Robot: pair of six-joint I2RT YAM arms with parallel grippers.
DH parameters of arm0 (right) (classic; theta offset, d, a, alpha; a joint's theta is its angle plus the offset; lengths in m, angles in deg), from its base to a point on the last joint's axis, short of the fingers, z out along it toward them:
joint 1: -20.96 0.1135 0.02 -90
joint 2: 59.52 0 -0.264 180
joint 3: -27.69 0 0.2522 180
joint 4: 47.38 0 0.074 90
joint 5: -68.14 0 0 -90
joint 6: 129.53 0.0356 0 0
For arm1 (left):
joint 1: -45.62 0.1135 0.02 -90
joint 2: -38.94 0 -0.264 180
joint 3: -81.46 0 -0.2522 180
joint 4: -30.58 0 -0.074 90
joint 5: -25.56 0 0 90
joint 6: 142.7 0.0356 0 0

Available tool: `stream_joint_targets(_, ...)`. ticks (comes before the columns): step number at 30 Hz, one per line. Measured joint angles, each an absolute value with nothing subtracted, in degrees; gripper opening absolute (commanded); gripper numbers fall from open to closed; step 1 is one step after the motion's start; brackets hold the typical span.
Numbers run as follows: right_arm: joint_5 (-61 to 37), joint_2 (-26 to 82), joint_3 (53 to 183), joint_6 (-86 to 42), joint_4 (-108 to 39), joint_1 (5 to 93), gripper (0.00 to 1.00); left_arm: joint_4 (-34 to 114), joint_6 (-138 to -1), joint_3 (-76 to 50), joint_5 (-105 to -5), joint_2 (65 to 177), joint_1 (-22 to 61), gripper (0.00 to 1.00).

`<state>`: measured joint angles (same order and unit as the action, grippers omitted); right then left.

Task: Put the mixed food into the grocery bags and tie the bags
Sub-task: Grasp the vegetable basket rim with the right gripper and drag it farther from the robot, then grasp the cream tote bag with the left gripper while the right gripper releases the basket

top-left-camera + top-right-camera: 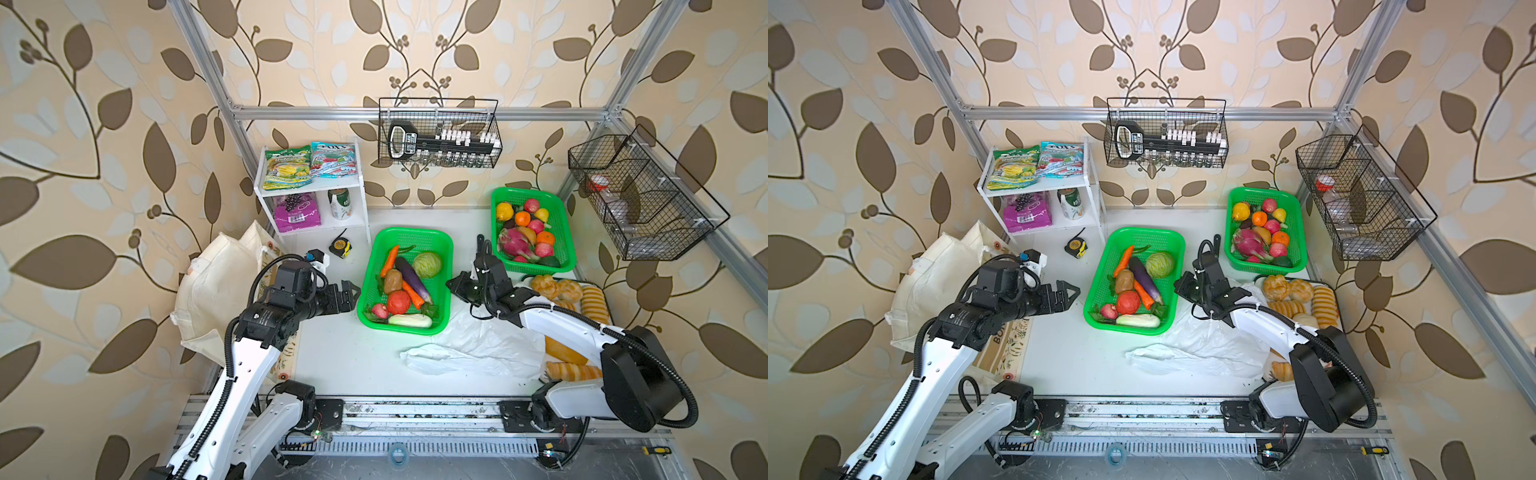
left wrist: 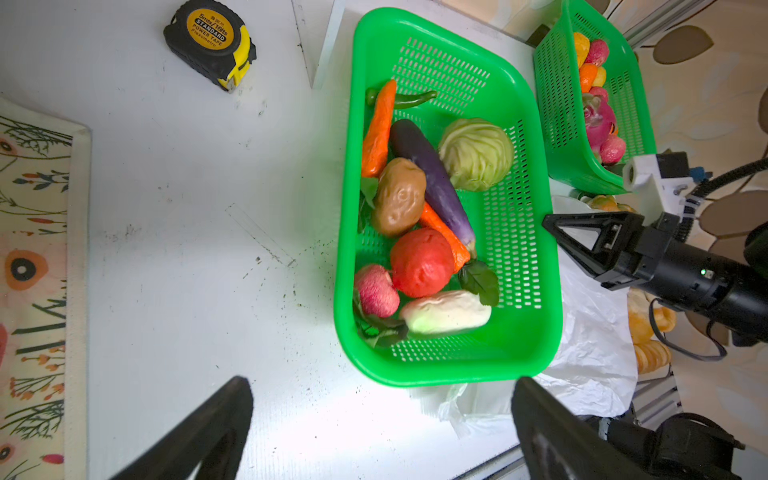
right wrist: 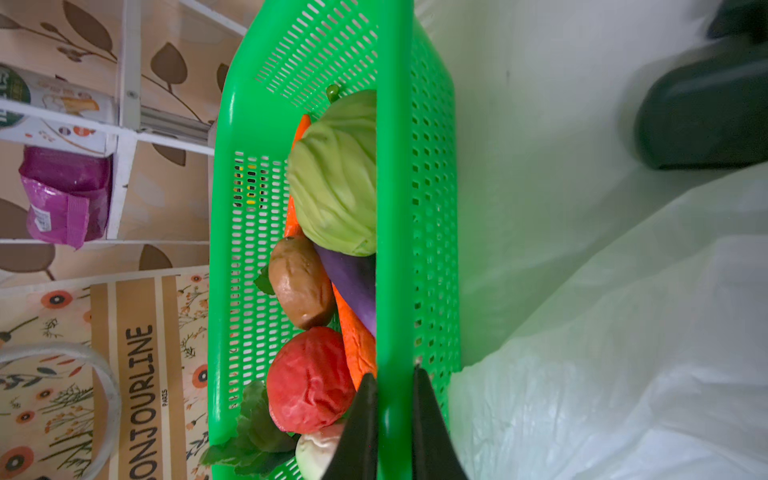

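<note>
- Two tools: the left tool (image 1: 350,291) stands open just left of the green basket (image 1: 405,329); the right tool (image 3: 392,374) is closed on its right wall.
- Inside, between them, lie cabbage (image 1: 427,264), potato (image 1: 392,281) and tomato (image 1: 399,302); we judge the cabbage nearest the right tool.
- On the desk (image 1: 332,357), the white bag (image 1: 469,353) lies near-right of the basket; the tote (image 3: 141,374) reads "BONJOURLINE PARIS".

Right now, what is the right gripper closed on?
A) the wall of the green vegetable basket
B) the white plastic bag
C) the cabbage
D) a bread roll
A: in the right wrist view the right gripper has one finger on each side of the wall of the vegetable basket, pinching its rim, while the cabbage lies free inside.
</note>
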<state>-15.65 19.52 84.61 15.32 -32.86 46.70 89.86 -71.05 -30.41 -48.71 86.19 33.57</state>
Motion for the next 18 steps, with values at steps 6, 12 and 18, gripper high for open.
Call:
stream_joint_targets(6,-15.89,20.57,86.47,14.10,-31.92,42.92,0.02,90.98,-70.74,-28.68,-50.02,86.16,33.57,0.99)
stream_joint_targets(12,-15.80,29.45,96.52,11.14,-31.44,40.45,0.02,95.33,-68.80,-21.84,-53.76,86.41,33.57,0.99)
stream_joint_targets(18,-16.56,37.95,106.36,8.59,-30.79,37.83,0.01,101.36,-66.33,-10.96,-66.79,89.44,33.57,0.99)
